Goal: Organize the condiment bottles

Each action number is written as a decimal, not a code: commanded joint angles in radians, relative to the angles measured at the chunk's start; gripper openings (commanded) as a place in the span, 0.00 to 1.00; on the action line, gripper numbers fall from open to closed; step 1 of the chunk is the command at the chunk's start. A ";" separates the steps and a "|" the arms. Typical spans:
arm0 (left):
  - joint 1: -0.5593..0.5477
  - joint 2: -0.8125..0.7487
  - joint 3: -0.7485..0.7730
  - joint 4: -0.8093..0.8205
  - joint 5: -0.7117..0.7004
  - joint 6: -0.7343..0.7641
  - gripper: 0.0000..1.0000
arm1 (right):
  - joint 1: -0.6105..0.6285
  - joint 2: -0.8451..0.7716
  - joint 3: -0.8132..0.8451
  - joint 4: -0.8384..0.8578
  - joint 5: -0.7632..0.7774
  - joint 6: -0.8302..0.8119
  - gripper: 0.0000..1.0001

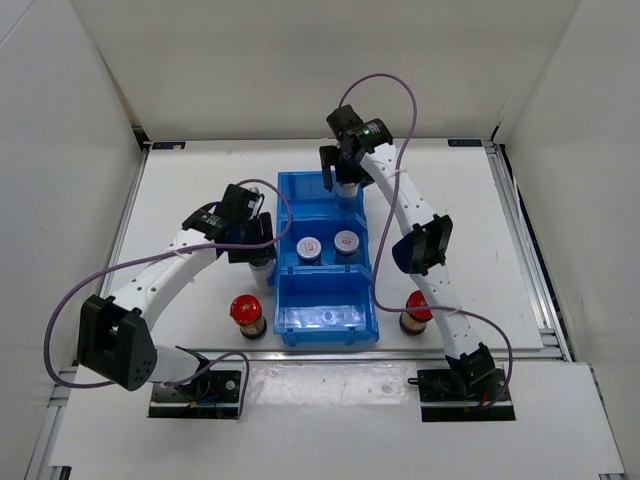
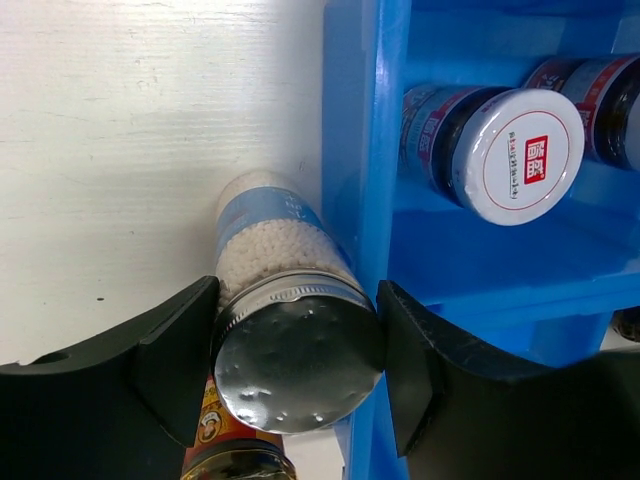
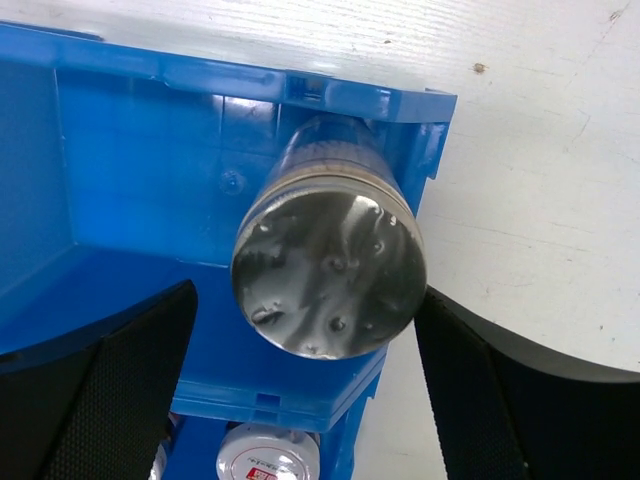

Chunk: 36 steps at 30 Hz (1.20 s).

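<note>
My left tool (image 2: 295, 340) clamped the white-filled bottle (image 2: 270, 250) by its slick metal cap, bin (image 2: 355, 150) just beside; probably light, rigid. My right tool (image 3: 305, 300) gaped around the binned silver-capped bottle (image 3: 330, 270).

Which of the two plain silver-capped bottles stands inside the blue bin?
The bottle in the bin's far compartment, under the right tool; the white-filled bottle stands on the table outside, gripped by the left tool.
</note>
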 commanded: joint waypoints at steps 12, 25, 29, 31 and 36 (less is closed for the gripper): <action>-0.005 0.001 0.437 -0.076 -0.278 0.072 0.11 | 0.012 -0.358 -0.018 -0.272 0.121 0.001 1.00; -0.065 0.443 0.944 -0.012 -0.201 0.075 0.11 | -0.062 -0.636 -0.402 -0.272 0.064 0.061 1.00; -0.074 0.593 1.007 -0.012 -0.201 0.075 0.11 | -0.172 -0.699 -0.492 -0.261 -0.026 0.037 1.00; -0.074 0.633 1.022 -0.021 -0.210 0.075 0.11 | -0.227 -0.729 -0.532 -0.251 -0.103 0.037 1.00; -0.074 0.754 1.044 -0.012 -0.220 0.084 0.16 | -0.278 -0.765 -0.655 -0.241 -0.213 0.026 1.00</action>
